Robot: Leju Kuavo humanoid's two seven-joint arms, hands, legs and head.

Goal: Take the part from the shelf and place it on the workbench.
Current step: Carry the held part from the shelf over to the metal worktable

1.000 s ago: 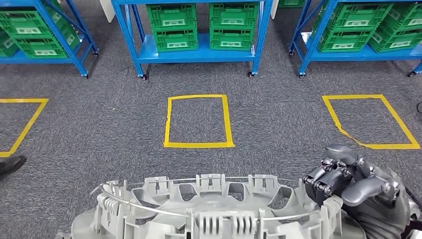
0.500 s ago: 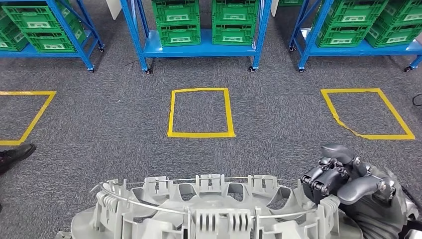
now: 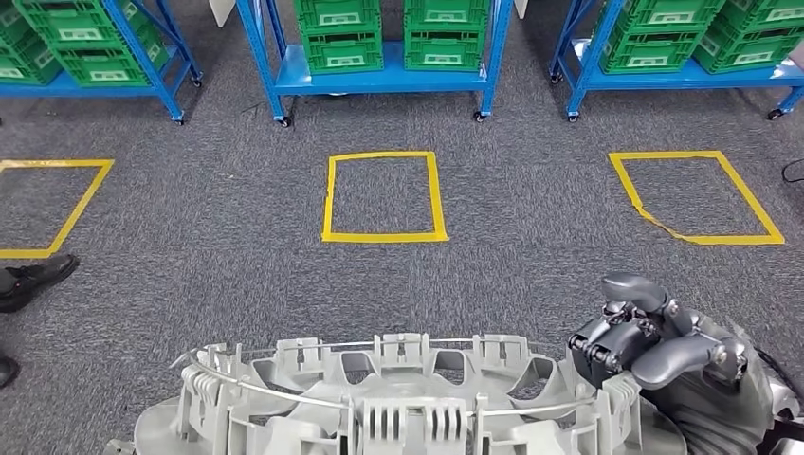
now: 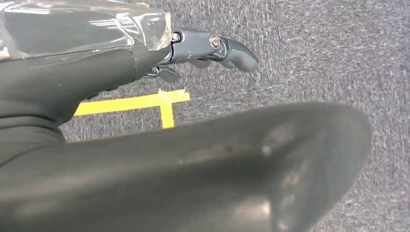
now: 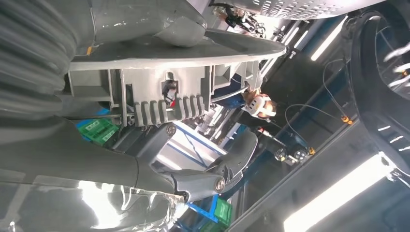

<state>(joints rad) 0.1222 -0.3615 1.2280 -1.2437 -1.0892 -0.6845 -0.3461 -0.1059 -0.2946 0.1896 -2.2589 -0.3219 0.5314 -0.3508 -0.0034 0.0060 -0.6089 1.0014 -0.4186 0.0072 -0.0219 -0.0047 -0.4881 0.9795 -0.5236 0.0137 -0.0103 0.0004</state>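
At the left a dark shoe (image 3: 36, 282) stands on the grey carpet (image 3: 209, 237). My left hand (image 4: 212, 48) is open and empty over the carpet, not gripping the grey part (image 3: 398, 403). The part is low before me above the carpet, and my right hand (image 3: 654, 346) grasps its right rim.

The right hand (image 3: 664, 346), lower right of the head view, is showing dark grey fingers with small screws, a lighter grey thumb and a ribbed cover. The left hand (image 4: 203, 50) is wearing glossy clear wrap over black.
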